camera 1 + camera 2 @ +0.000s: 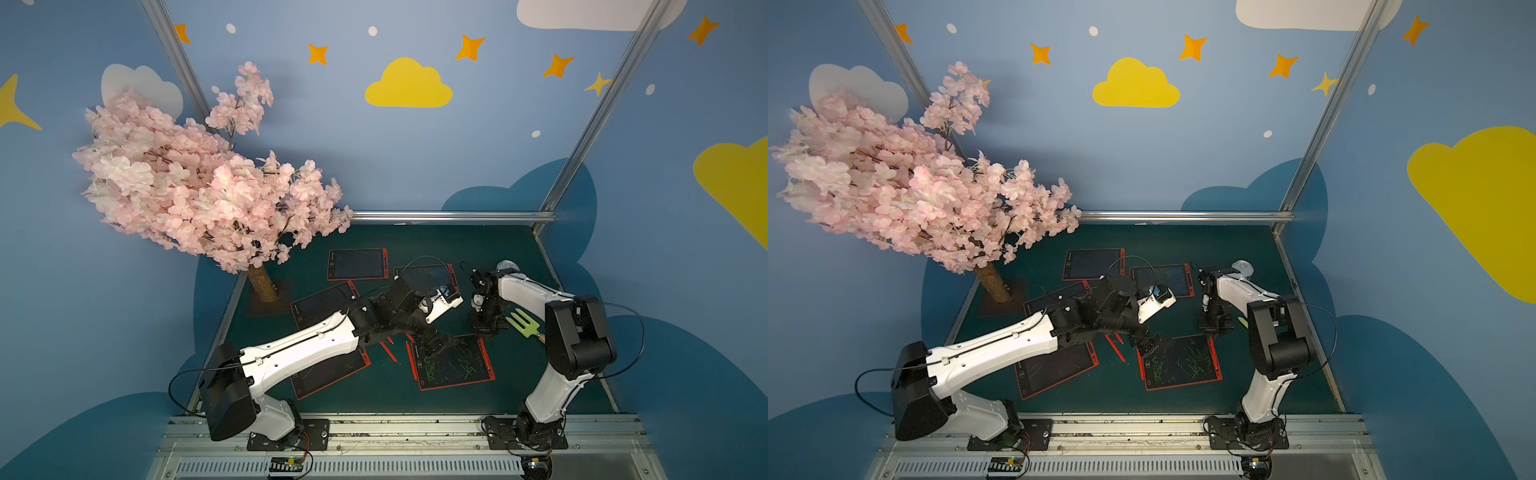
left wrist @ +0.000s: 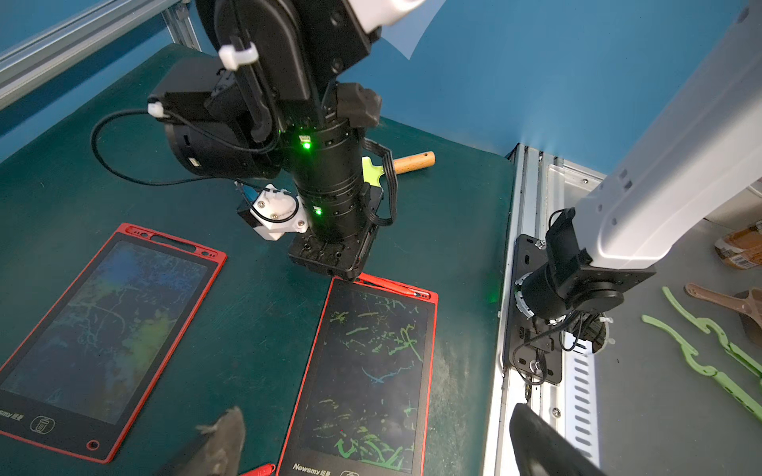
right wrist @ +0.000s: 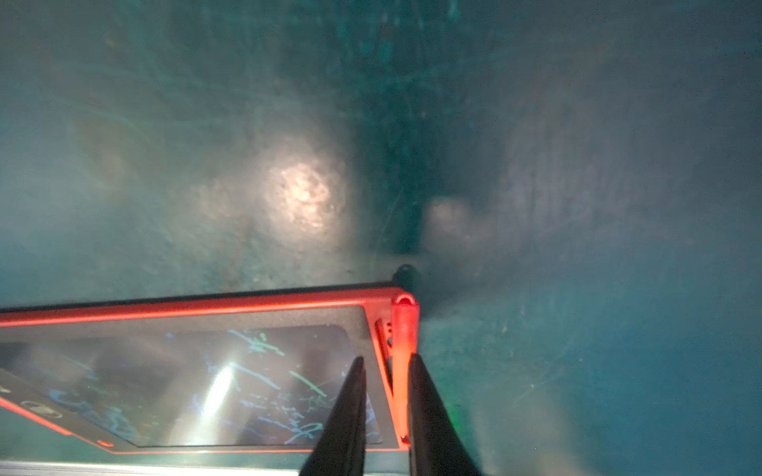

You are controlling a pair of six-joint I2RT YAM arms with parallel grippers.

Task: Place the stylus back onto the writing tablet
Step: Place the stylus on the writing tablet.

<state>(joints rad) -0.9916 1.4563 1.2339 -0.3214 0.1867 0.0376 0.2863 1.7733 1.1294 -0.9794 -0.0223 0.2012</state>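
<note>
A red-framed writing tablet (image 1: 453, 363) (image 1: 1179, 361) covered in green scribbles lies near the table's front. A red stylus (image 3: 404, 325) (image 2: 391, 287) lies in the slot along its right short edge. My right gripper (image 3: 386, 357) (image 1: 486, 330) points down at that edge with its jaws narrowly apart. One finger is beside the stylus and the other is over the tablet's bezel. My left gripper (image 2: 379, 443) (image 1: 434, 343) hangs wide open over the tablet's (image 2: 371, 371) far left corner, holding nothing.
Several other red tablets (image 1: 357, 264) (image 1: 428, 278) (image 1: 328, 374) lie around. Loose red styluses (image 1: 388, 351) (image 2: 259, 470) lie on the green mat left of the scribbled tablet. A green garden fork (image 1: 523, 326) lies right of the right gripper. A pink blossom tree (image 1: 199, 187) stands back left.
</note>
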